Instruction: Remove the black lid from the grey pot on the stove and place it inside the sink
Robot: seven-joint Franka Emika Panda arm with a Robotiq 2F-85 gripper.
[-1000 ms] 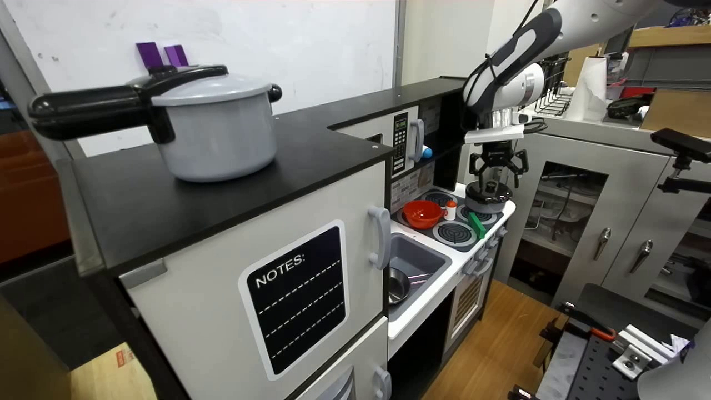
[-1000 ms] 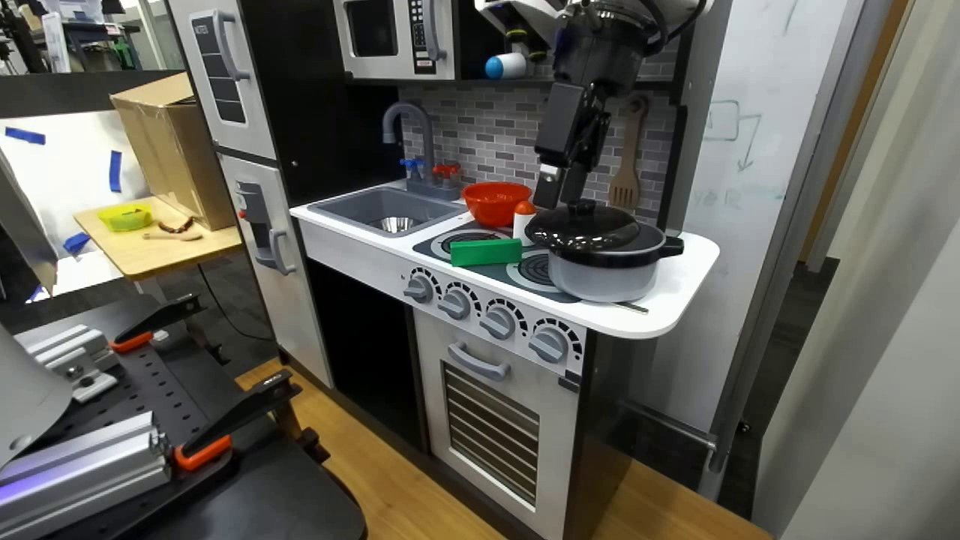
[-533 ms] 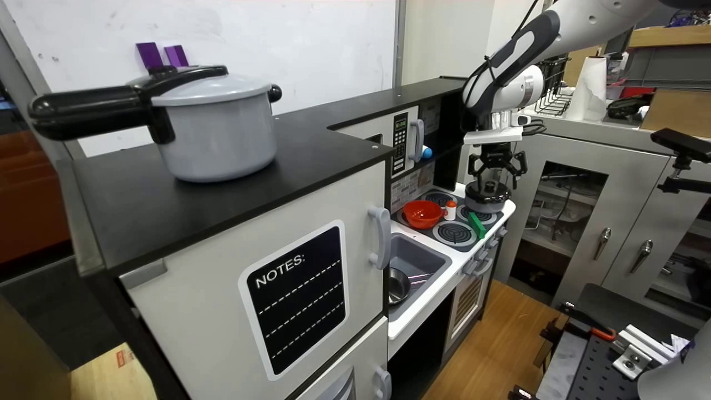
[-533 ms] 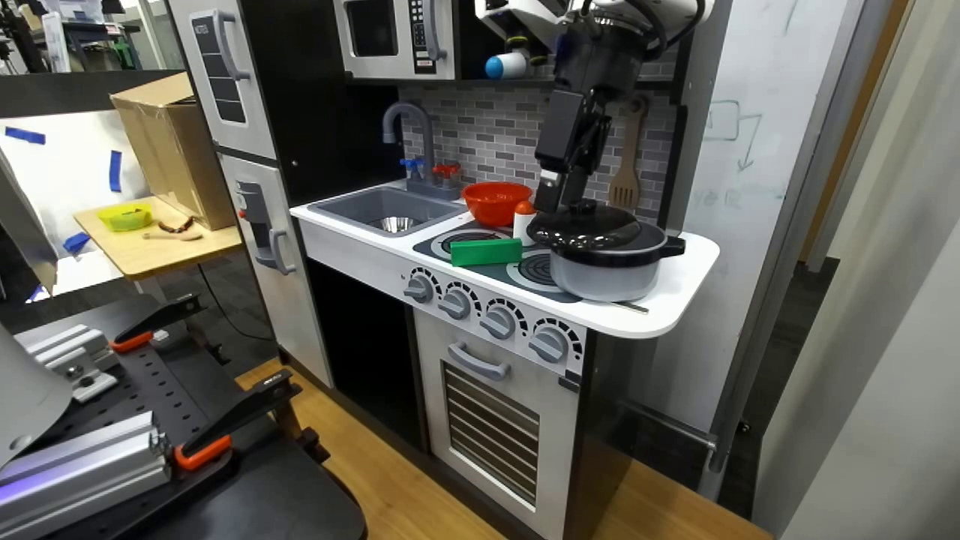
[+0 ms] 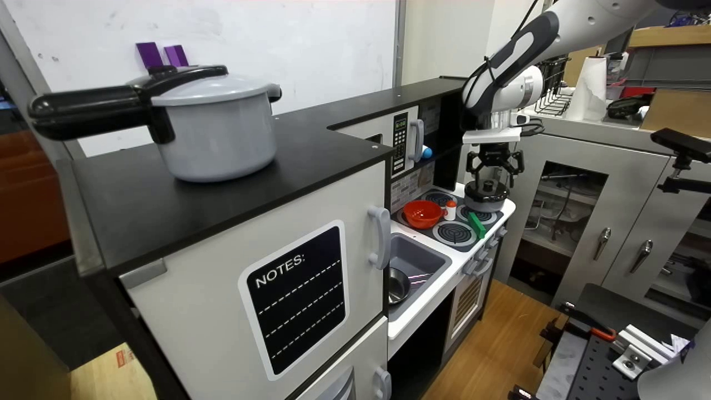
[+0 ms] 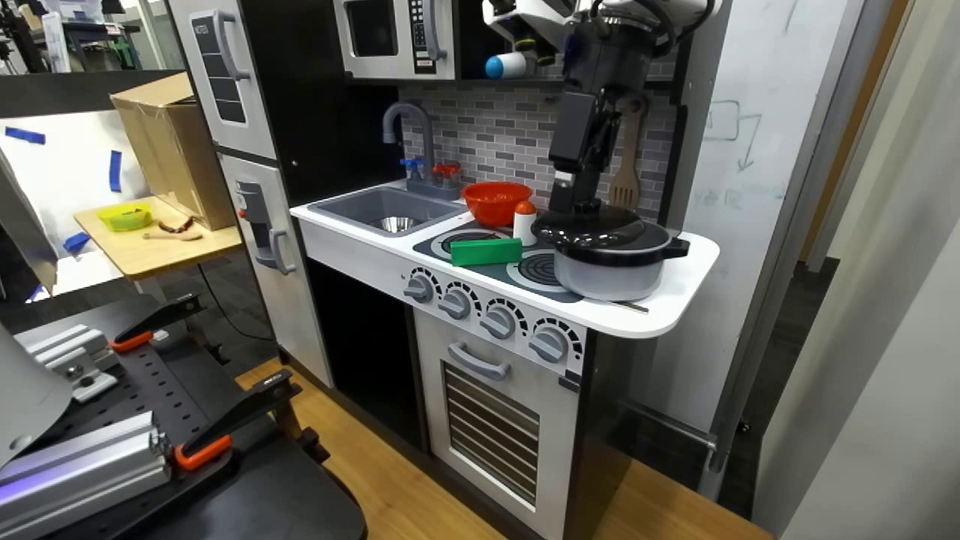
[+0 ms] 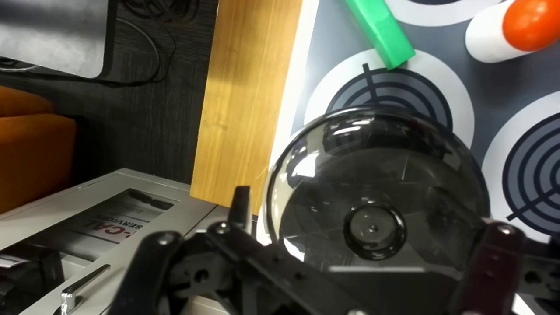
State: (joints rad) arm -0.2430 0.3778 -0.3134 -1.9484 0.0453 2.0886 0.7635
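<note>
Partly hidden: grey pot (image 6: 609, 279), under lid (image 6: 589, 228) | sink (image 5: 415, 253), behind cabinet (image 5: 205, 294)

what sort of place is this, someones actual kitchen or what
Probably a robotics lab rather than a home kitchen: a robot arm reaches over a toy stove, and there's a whiteboard with marker scribbles.

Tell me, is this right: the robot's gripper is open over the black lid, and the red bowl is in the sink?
Not quite: the red bowl sits on the stove, not in the sink, as both exterior views show. The gripper is indeed open over the black lid.
</note>
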